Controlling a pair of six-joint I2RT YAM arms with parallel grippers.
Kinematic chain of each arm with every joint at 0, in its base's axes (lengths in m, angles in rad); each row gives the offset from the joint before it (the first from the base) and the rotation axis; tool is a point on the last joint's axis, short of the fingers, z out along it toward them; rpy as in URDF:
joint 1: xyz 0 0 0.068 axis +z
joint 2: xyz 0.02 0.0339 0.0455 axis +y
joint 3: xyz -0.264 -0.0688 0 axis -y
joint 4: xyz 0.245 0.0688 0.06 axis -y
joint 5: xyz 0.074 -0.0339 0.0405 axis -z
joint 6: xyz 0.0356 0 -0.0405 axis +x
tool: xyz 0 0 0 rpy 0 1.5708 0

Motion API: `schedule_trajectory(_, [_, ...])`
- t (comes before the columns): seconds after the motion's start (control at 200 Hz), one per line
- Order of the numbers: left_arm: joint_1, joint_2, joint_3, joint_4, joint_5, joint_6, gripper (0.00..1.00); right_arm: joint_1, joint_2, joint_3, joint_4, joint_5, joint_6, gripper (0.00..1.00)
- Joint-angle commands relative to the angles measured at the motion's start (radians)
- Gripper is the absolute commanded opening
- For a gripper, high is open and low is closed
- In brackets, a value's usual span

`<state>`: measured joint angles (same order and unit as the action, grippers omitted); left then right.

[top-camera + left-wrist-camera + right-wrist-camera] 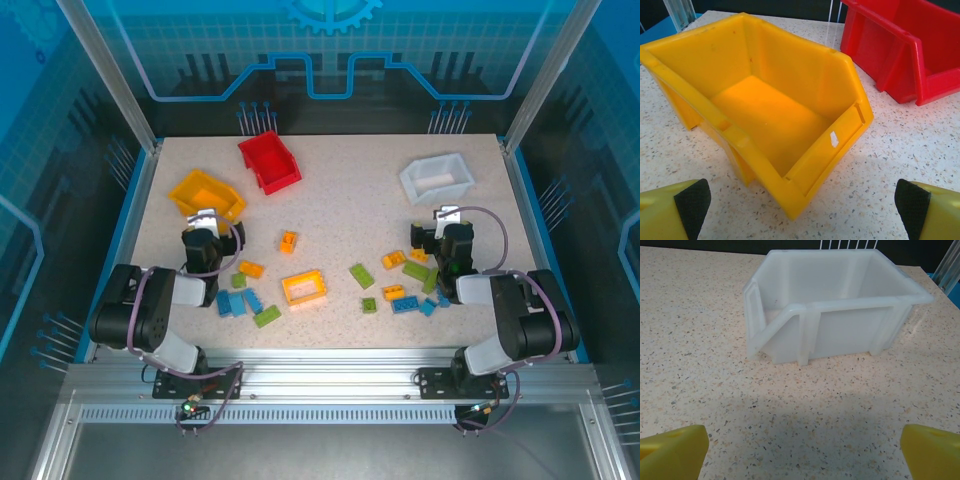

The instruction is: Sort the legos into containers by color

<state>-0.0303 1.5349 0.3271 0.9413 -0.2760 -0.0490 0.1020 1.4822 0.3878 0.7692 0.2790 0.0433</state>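
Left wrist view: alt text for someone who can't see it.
An empty yellow bin sits on a speckled table, a red bin beyond it at upper right. The left fingers, yellow with black pads, stand wide apart at the bottom corners.

The table (pixel 350 200) is speckled beige, edged in blue. Toward its far edge, a yellow container (pixel 205 193), a red container (pixel 270 161) and a milky white container (pixel 437 178) are seen. The legos (pixel 303 287) are coloured blue, lime green and orange-yellow.
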Motion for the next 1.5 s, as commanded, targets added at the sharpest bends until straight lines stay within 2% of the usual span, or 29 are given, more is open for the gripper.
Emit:
schedule_trajectory(0.0, [-0.058, -0.033, -0.103, 0.234, -0.059, 0.067, 0.99, 0.030, -0.156, 0.043, -0.131, 0.074, -0.024, 1.00])
schedule_trajectory(0.02, [-0.104, -0.020, -0.124, 0.315, -0.100, 0.117, 0.99, 0.037, -0.199, 0.050, -0.171, 0.094, -0.023, 1.00])
schedule_trajectory(0.06, [-0.235, 0.002, -0.139, 0.436, -0.314, 0.239, 0.99, 0.044, -0.298, 0.053, -0.220, 0.107, -0.016, 1.00])
schedule_trajectory(0.08, [-0.282, 0.003, -0.137, 0.457, -0.371, 0.282, 0.99, 0.051, -0.349, 0.056, -0.243, 0.113, -0.014, 1.00])
schedule_trajectory(0.14, [-0.370, -0.047, -0.114, 0.457, -0.420, 0.421, 0.99, 0.067, -0.483, 0.083, -0.322, 0.137, -0.009, 1.00])
schedule_trajectory(0.21, [-0.432, -0.137, -0.061, 0.432, -0.431, 0.489, 0.99, 0.076, -0.592, 0.170, -0.473, 0.151, 0.029, 1.00])
schedule_trajectory(0.245, [-0.461, -0.193, -0.016, 0.367, -0.428, 0.534, 0.99, 0.079, -0.628, 0.209, -0.542, 0.142, 0.044, 1.00])
schedule_trajectory(0.295, [-0.497, -0.271, 0.062, 0.230, -0.446, 0.584, 0.99, 0.086, -0.666, 0.267, -0.613, 0.135, 0.058, 1.00])
schedule_trajectory(0.36, [-0.510, -0.370, 0.151, 0.059, -0.473, 0.541, 0.99, 0.098, -0.704, 0.339, -0.703, 0.137, 0.072, 1.00])
schedule_trajectory(0.425, [-0.510, -0.464, 0.290, -0.221, -0.521, 0.395, 0.99, 0.100, -0.718, 0.416, -0.780, 0.124, 0.106, 1.00])
schedule_trajectory(0.465, [-0.510, -0.505, 0.415, -0.518, -0.551, 0.252, 0.99, 0.097, -0.716, 0.461, -0.829, 0.104, 0.136, 1.00])
schedule_trajectory(0.49, [-0.508, -0.521, 0.523, -0.739, -0.548, 0.116, 0.99, 0.096, -0.709, 0.485, -0.869, 0.098, 0.173, 1.00])
schedule_trajectory(0.55, [-0.492, -0.529, 0.727, -1.137, -0.466, -0.081, 0.99, 0.084, -0.692, 0.589, -1.025, 0.074, 0.306, 1.00])
schedule_trajectory(0.595, [-0.463, -0.526, 0.789, -1.217, -0.420, -0.173, 0.99, 0.074, -0.688, 0.637, -1.162, 0.065, 0.433, 1.00])
schedule_trajectory(0.635, [-0.377, -0.528, 0.815, -1.260, -0.273, -0.255, 0.99, 0.054, -0.693, 0.632, -1.162, 0.002, 0.442, 1.00])
schedule_trajectory(0.665, [-0.278, -0.524, 0.844, -1.308, -0.083, -0.324, 0.99, 0.040, -0.694, 0.622, -1.127, -0.073, 0.410, 1.00])
schedule_trajectory(0.695, [-0.183, -0.505, 0.878, -1.363, 0.052, -0.385, 0.99, 0.034, -0.694, 0.622, -1.121, -0.110, 0.402, 1.00])
schedule_trajectory(0.735, [-0.089, -0.470, 0.935, -1.455, 0.154, -0.460, 0.99, 0.034, -0.679, 0.640, -1.151, -0.103, 0.414, 1.00])
schedule_trajectory(0.765, [-0.044, -0.437, 0.981, -1.524, 0.191, -0.480, 0.99, 0.034, -0.658, 0.666, -1.183, -0.101, 0.421, 1.00])
schedule_trajectory(0.87, [0.048, -0.303, 1.128, -1.736, 0.239, -0.491, 0.99, 0.041, -0.546, 0.783, -1.303, -0.113, 0.419, 0.97])
schedule_trajectory(0.965, [0.108, -0.188, 1.184, -1.801, 0.289, -0.522, 0.94, 0.054, -0.437, 0.857, -1.362, -0.135, 0.424, 0.95])
schedule_trajectory(1.211, [0.178, 0.122, 1.276, -1.723, 0.332, -0.565, 0.77, 0.069, -0.183, 0.980, -1.401, -0.274, 0.450, 0.91])
schedule_trajectory(1.321, [0.198, 0.263, 1.320, -1.647, 0.397, -0.580, 0.74, 0.078, -0.125, 0.997, -1.392, -0.297, 0.443, 0.91])
schedule_trajectory(1.421, [0.198, 0.389, 1.409, -1.642, 0.426, -0.581, 0.73, 0.080, -0.098, 0.995, -1.383, -0.317, 0.436, 0.90])
schedule_trajectory(1.491, [0.198, 0.470, 1.476, -1.661, 0.422, -0.582, 0.68, 0.079, -0.086, 0.989, -1.380, -0.328, 0.433, 0.90])
